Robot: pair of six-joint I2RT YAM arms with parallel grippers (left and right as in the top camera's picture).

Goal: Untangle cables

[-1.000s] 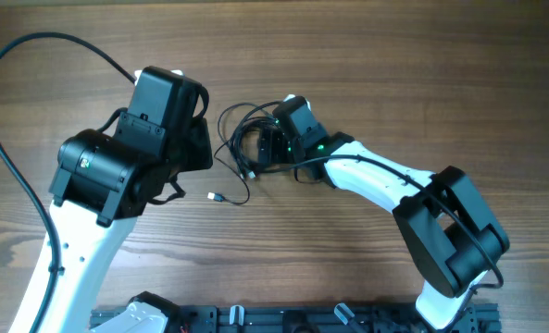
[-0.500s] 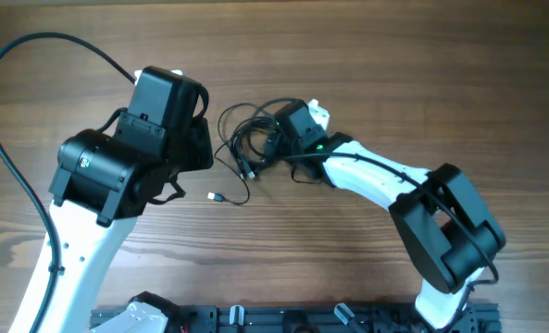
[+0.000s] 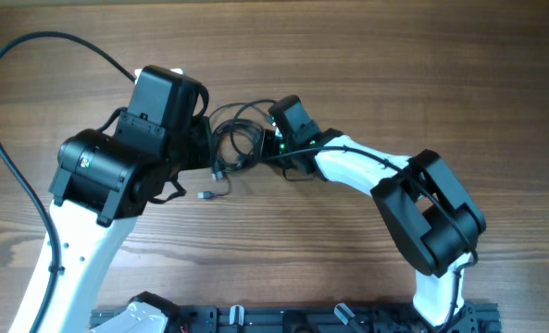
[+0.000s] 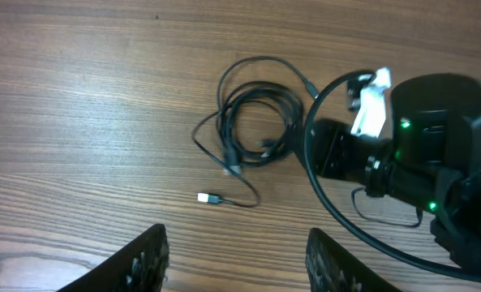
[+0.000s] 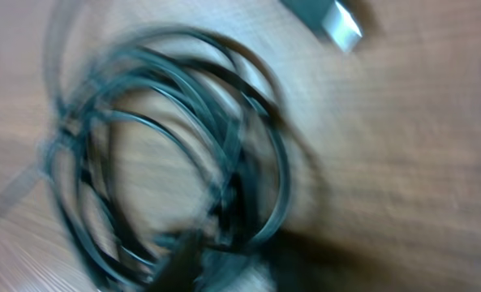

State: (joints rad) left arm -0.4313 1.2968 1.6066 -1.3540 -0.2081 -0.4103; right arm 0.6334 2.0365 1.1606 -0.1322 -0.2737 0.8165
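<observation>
We see the cables (image 4: 226, 130) lying as 1 small coil on the wooden table (image 3: 394, 55). 1 loose strand leaves the coil toward 7 o'clock and ends in a metallic plug (image 4: 210, 198). The right gripper (image 4: 321, 150) is just beside the coil at its 3 o'clock side. Its jaws are closing and nearly shut. The left gripper (image 4: 236, 243) hovers at 9 o'clock of the coil, jaws wide, holding nothing.

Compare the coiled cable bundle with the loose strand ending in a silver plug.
The coiled bundle makes several overlapping loops; the loose strand is a single wire curving from it. The bundle looks thick; the strand is thin with a bright metal tip. Both lie on the table.
</observation>
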